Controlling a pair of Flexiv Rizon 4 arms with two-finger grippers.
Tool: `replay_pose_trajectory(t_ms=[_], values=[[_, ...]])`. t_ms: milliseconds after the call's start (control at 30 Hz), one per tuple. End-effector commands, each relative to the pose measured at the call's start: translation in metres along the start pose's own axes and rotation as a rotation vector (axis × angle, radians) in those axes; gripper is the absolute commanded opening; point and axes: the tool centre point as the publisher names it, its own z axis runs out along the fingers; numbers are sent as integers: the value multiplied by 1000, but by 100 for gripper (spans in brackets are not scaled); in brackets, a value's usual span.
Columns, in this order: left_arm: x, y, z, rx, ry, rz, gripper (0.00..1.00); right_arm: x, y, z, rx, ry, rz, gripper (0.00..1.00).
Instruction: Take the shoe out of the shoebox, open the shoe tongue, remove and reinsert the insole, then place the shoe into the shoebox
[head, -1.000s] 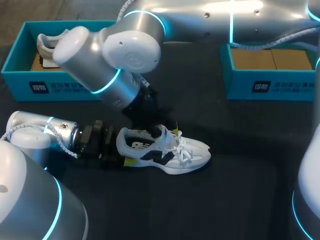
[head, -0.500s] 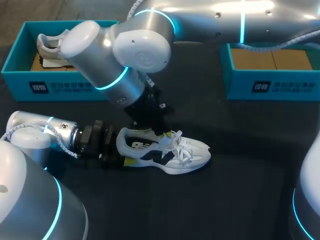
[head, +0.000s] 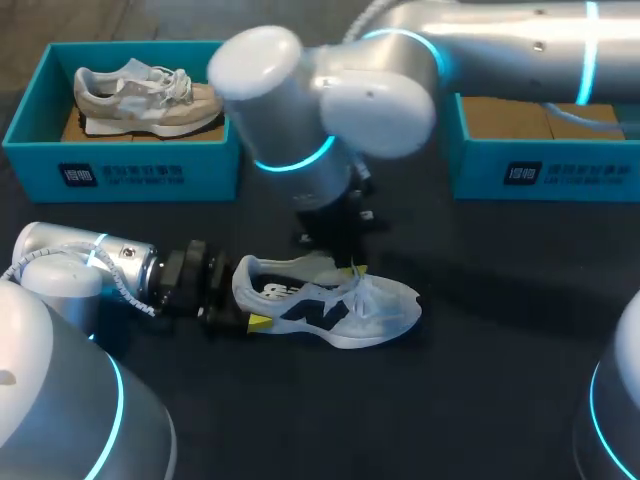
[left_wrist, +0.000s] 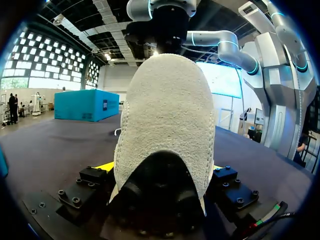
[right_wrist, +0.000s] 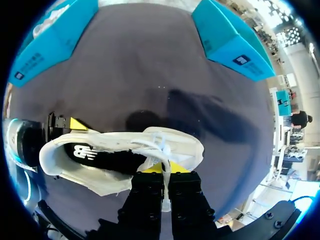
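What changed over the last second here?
The right arm swung to the right, uncovering the beige shoe in the left shoebox; the right gripper stayed at the tongue of the white shoe. Unchanged: the left gripper holds the heel, and the white shoe lies where it was.

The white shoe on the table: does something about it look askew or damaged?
Nothing looks damaged. The white shoe stands upright, with its heel clamped by the left gripper. One thing looks unusual: a white strip at its opening, either lace or tongue, is pinched in the right gripper and looks stretched straight away from the shoe.
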Motion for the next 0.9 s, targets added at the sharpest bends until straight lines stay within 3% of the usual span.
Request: replay_pose_trajectory(t_ms=[33,433,900], values=[[-2,4,0,0,-3,0,0,-16,-6,1,-27,295,312,0],[-2,4,0,0,-3,0,0,-20,-6,14,-11,436,336,0],[-2,4,0,0,-3,0,0,-28,-4,22,8,465,367,0]])
